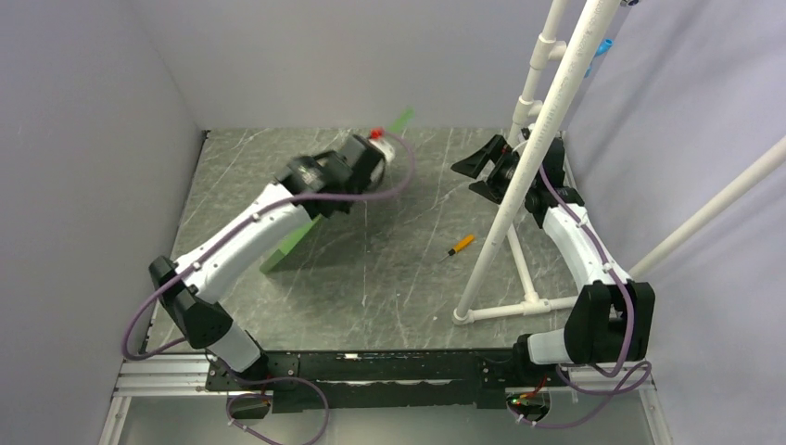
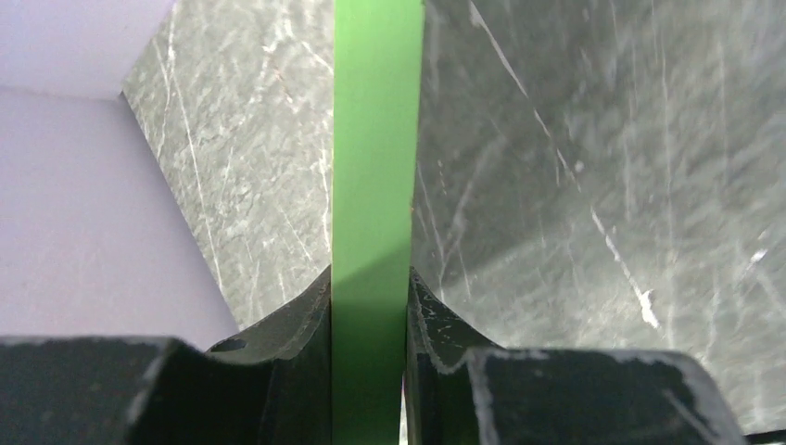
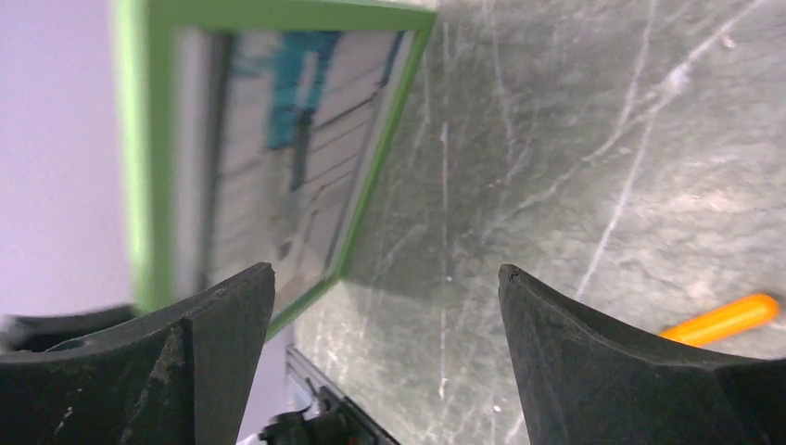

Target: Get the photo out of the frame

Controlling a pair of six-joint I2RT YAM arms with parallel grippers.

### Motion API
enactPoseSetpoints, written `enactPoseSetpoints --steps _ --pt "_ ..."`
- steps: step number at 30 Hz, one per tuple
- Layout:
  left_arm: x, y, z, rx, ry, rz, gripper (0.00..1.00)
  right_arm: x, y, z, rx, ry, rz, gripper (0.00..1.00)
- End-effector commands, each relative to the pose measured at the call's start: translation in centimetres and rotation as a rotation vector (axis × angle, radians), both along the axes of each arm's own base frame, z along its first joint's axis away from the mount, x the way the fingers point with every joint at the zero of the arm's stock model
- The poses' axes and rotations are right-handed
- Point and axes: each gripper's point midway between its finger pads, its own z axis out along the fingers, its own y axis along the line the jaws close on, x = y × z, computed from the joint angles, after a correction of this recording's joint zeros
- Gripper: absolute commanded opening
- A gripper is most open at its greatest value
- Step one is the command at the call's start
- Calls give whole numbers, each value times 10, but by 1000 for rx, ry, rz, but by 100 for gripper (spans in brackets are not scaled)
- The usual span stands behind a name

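Observation:
The green frame (image 1: 289,248) stands on its edge on the grey table, running from the near left to the far middle. My left gripper (image 1: 366,158) is shut on its upper rim. In the left wrist view the green rim (image 2: 375,139) passes straight between the two fingers of the left gripper (image 2: 369,287), touching both. My right gripper (image 1: 471,176) hangs open to the right of the frame, apart from it. In the right wrist view the frame (image 3: 148,148) shows its front with the photo (image 3: 287,158) inside: pale stripes and teal patches. Nothing lies between the right gripper's (image 3: 387,273) fingers.
An orange screwdriver (image 1: 461,245) lies on the table right of centre, also seen as the orange handle (image 3: 723,320) in the right wrist view. A white pipe stand (image 1: 519,185) rises at the right, just in front of the right arm. Grey walls close in left and back.

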Motion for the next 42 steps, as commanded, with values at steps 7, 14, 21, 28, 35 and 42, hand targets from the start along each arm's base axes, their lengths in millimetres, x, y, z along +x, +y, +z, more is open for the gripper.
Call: enactPoseSetpoints --steps 7,14,21,28,35,42 --pt "39 28 101 -438 -35 192 0 -20 -14 -28 -148 46 -7 88" --pt "49 49 87 -663 9 243 0 -25 -18 -31 -182 38 -15 88" --pt "52 78 65 -815 10 336 0 -31 -18 -53 -189 72 -6 88" --pt "48 87 56 -1024 64 332 0 -32 -13 -67 -203 96 12 88" --pt "54 99 46 -1230 131 322 0 -33 -12 -76 -213 115 15 88" --pt "64 140 29 -1227 122 411 0 -35 -9 -87 -219 142 23 87"
